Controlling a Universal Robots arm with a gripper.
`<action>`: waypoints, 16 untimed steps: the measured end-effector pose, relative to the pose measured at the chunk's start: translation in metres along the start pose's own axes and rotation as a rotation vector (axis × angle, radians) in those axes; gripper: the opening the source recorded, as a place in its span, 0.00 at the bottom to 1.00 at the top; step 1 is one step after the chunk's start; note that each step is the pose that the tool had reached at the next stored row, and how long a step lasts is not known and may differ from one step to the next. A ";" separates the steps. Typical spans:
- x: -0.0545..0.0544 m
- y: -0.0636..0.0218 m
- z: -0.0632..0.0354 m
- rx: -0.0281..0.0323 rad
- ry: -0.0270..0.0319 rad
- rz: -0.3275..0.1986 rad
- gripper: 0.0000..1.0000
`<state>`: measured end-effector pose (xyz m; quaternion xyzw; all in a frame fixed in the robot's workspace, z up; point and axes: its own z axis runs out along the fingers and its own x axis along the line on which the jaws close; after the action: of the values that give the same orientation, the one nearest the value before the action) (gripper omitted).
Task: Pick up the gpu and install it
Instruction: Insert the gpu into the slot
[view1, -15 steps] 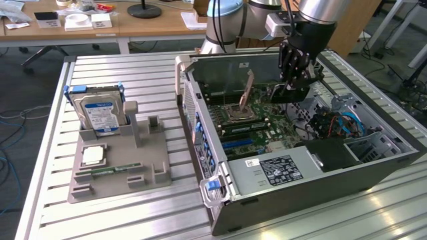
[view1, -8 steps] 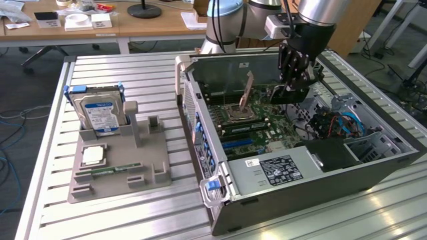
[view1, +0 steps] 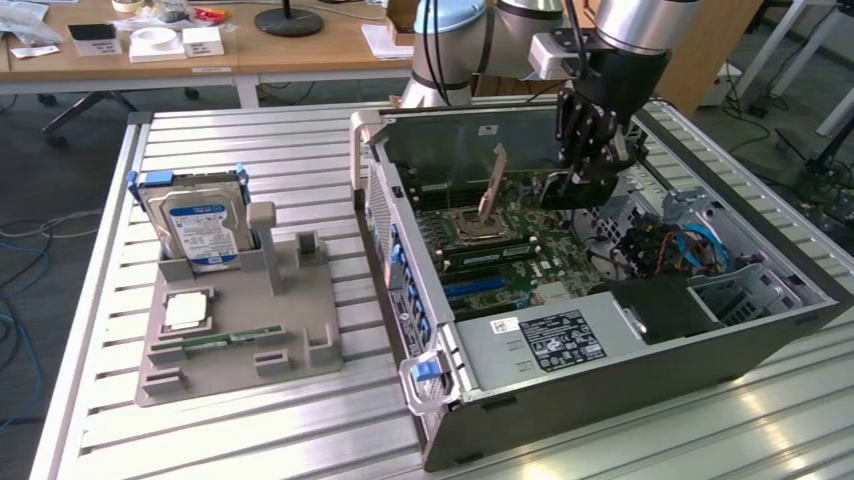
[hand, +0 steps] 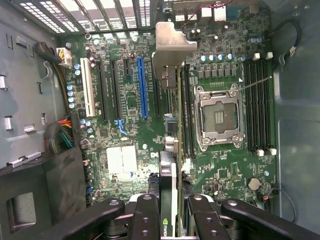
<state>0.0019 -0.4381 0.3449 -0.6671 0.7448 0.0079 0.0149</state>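
Observation:
The gpu (hand: 172, 50) hangs edge-on over the green motherboard (hand: 127, 130), its silver end bracket pointing toward the case's vented back wall. My gripper (hand: 172, 212) is shut on it, black fingers (hand: 145, 215) pressing on both faces of the card. The card's edge runs beside the long blue slot (hand: 142, 87) and the open CPU socket (hand: 218, 117), above the board. In the exterior view my gripper (view1: 587, 165) reaches down into the open computer case (view1: 601, 370) with the dark gpu (view1: 577, 188) between its fingers, away from the case's back wall.
To the exterior view's left a grey holder (view1: 234, 340) carries a silver hard drive (view1: 200, 225), a square chip (view1: 187, 310) and a green memory stick (view1: 220, 340). The socket's cover plate (view1: 491, 185) lies flat. Cables (view1: 681, 245) and a power supply (view1: 561, 340) crowd the case.

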 end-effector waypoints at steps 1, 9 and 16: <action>0.000 0.0000 0.0000 0.0000 -0.0001 0.000 0.27; 0.000 0.0000 0.0000 0.0000 0.0000 0.000 0.27; 0.001 0.0005 0.0011 0.0000 -0.0096 0.000 0.27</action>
<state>0.0013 -0.4386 0.3437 -0.6670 0.7447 0.0111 0.0185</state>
